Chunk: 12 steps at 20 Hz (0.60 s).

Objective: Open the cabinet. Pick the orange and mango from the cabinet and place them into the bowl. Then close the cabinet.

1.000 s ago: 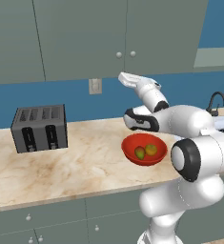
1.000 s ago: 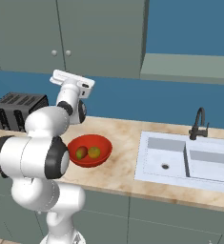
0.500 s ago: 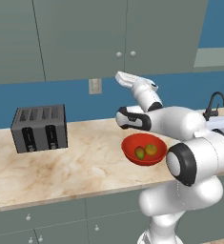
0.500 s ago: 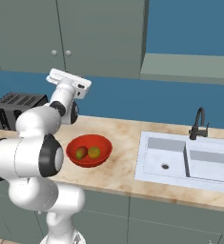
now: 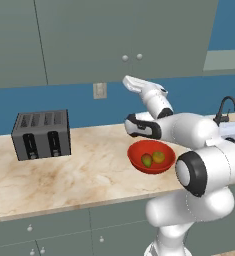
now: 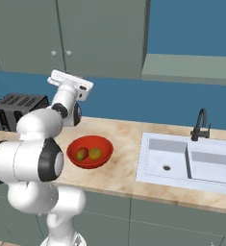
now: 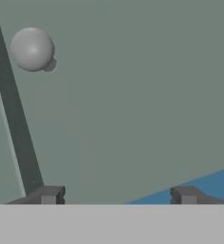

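The marble surface [image 5: 79, 175] carries the bowl [image 5: 150, 150], with orange [image 5: 159, 157] and mango [image 5: 147, 160] already inside. The cabinet [image 5: 124, 35] looks shut, so closing seems nearly finished. The pincer [image 7: 117, 196] is spread and empty, just below a knob [image 7: 31, 48], with free space to back away.

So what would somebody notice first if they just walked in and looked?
Probably the big white robot arm reaching up toward the closed grey-green cabinet, its open pincer close to a round pale knob. Next, the shiny red bowl on the marble counter, with the orange and mango inside. A dark toaster stands further left.
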Motion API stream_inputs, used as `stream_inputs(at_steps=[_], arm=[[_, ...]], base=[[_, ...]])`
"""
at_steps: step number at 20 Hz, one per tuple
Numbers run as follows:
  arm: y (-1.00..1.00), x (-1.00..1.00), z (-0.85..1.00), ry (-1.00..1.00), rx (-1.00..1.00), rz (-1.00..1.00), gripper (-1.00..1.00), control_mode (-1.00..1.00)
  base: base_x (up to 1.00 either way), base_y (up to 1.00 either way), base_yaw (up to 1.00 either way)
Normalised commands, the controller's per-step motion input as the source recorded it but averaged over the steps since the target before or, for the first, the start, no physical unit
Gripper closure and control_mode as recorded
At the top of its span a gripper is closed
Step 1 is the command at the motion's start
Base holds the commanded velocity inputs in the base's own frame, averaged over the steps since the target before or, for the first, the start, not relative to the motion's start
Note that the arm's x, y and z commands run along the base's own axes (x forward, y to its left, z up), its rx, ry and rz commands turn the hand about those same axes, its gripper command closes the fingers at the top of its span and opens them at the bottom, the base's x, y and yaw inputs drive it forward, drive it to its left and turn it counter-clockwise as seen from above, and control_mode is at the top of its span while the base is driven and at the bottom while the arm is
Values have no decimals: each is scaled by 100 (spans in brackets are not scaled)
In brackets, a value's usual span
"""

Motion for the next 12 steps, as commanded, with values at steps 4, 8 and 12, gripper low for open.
stream_inputs(at_steps=[4, 8, 12], arm=[[-4, -50, 25, -10, 0, 0, -100, -100], [5, 4, 33, 0, 0, 0, -100, -100], [3, 57, 11, 0, -1, 0, -100, -100]], base=[[0, 0, 0], [0, 0, 0], [0, 0, 0]])
